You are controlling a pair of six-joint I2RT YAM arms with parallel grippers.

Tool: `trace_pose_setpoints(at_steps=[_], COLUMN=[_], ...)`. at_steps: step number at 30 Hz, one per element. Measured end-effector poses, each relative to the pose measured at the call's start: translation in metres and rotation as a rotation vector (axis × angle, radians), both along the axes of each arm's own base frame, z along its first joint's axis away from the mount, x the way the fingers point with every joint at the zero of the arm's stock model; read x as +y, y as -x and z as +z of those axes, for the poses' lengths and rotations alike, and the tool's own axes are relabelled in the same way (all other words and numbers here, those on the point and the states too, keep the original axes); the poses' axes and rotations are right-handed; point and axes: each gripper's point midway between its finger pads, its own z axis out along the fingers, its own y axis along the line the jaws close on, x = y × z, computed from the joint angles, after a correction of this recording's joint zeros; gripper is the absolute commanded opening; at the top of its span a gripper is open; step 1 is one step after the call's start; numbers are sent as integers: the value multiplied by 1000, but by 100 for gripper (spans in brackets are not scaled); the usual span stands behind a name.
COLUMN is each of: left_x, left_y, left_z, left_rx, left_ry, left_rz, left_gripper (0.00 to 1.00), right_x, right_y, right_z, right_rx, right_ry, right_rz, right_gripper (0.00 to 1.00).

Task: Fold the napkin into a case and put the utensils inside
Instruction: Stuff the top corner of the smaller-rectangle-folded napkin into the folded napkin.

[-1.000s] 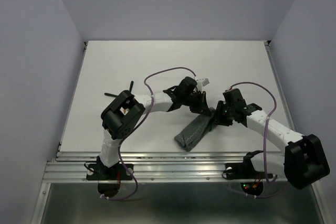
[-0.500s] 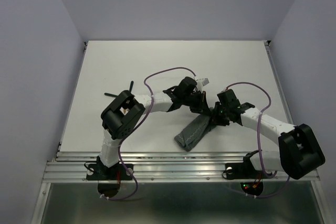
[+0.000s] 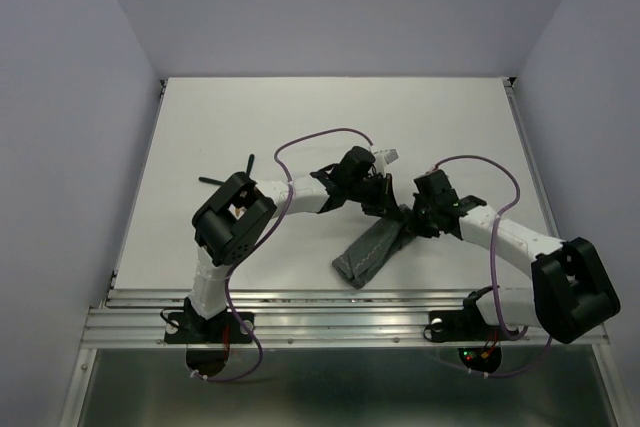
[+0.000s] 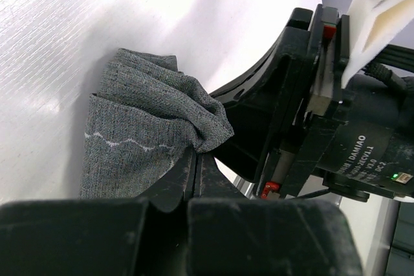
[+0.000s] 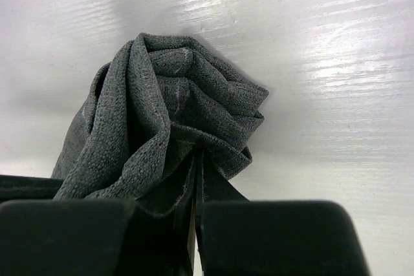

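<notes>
while two claws clench one napkin, one label reads "damiao"

one napkin lies on the table, folded into a narrow dark grey-green strip. it sits at about 5 o'clock from the table's middle and runs from 7 o'clock to 1 o'clock. its 1 o'clock end is bunched up where both claws meet.

there are two arms and two claws. the left claw reaches in from 10 o'clock and is clenched on the bunched cloth. the right claw reaches in from 4 o'clock and is clenched on the same bunch, just beside the left one.

one thin light stitched line wavers across the cloth in the left wrist view. two purple cables loop over the arms, one each. two thin dark sticks poke out by the left arm's elbow at 9 o'clock, too small to tell what they are.

one label on the right wrist reads "damiao", with "v3.0" below it. the other small print is too fine to read.
</notes>
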Motion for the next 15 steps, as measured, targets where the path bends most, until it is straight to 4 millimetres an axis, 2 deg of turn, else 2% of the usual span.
trace_pose_setpoints(at_steps=[3,4,7,15], left_x=[0,0,0,-1], left_y=[0,0,0,1], left_z=[0,0,0,2], left_rx=[1,1,3,13], left_ry=[1,0,1,11], left_rz=[0,1,2,-3], left_gripper=[0,0,0,0], right_x=[0,0,1,10], right_y=[-1,-2,-3,3], right_z=[6,8,13,11], right_rx=[-20,-28,-46,-39], right_ry=[-6,-9,-20,-6], right_rz=[-2,-2,1,40], right_gripper=[6,13,23,29])
